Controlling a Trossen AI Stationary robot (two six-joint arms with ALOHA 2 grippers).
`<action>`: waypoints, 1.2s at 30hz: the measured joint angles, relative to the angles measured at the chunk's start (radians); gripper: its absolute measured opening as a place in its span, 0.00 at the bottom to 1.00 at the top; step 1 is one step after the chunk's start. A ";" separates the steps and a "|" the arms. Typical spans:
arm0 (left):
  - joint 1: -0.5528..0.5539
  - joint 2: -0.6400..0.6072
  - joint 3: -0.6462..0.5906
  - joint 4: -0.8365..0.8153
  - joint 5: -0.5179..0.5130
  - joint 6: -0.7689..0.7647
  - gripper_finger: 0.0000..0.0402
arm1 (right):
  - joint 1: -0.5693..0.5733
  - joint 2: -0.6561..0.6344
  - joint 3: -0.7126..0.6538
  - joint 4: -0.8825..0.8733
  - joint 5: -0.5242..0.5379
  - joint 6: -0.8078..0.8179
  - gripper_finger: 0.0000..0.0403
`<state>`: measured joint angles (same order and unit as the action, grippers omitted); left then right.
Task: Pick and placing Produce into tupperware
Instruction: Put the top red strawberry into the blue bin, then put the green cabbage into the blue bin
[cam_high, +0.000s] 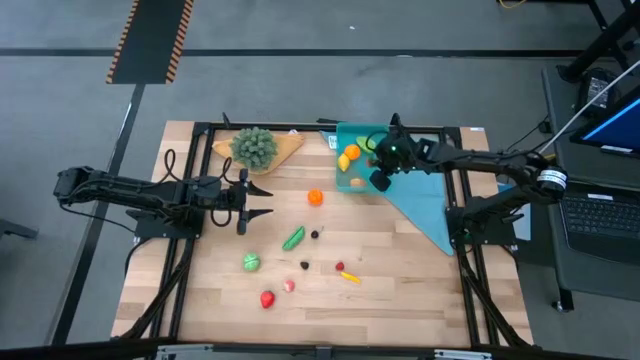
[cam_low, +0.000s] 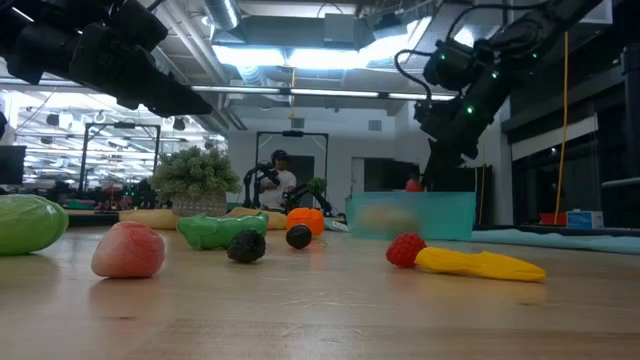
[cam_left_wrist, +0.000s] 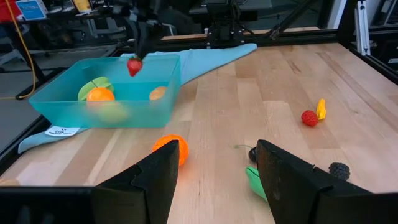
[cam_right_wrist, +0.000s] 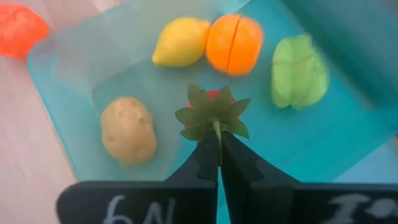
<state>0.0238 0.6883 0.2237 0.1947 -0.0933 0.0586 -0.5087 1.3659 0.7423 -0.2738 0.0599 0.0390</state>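
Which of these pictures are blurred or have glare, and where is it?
Low view: ceiling lights glare, and the tupperware looks hazy. Left wrist view: that arm's own fingers are out of focus. Right wrist view: the green piece is smeared, while the strawberry in the right gripper is sharp.

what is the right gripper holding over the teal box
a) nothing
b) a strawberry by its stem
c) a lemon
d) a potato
b: the right gripper is shut on the stem of a strawberry with green leaves, hanging above the tupperware, where the lemon and potato already lie.
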 joint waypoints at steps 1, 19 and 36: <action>0.000 0.000 0.000 0.000 0.000 0.000 0.51 | 0.000 0.000 -0.016 0.021 -0.008 0.006 0.02; 0.000 0.000 0.000 0.000 0.000 0.000 0.51 | 0.000 0.001 -0.136 0.175 -0.082 0.006 0.03; 0.000 0.000 0.000 0.000 0.001 -0.049 0.51 | 0.000 0.000 -0.111 0.299 -0.085 -0.017 0.28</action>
<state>0.0236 0.6880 0.2237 0.1947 -0.0925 0.0097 -0.5087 1.3663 0.6315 0.0248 -0.0249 0.0217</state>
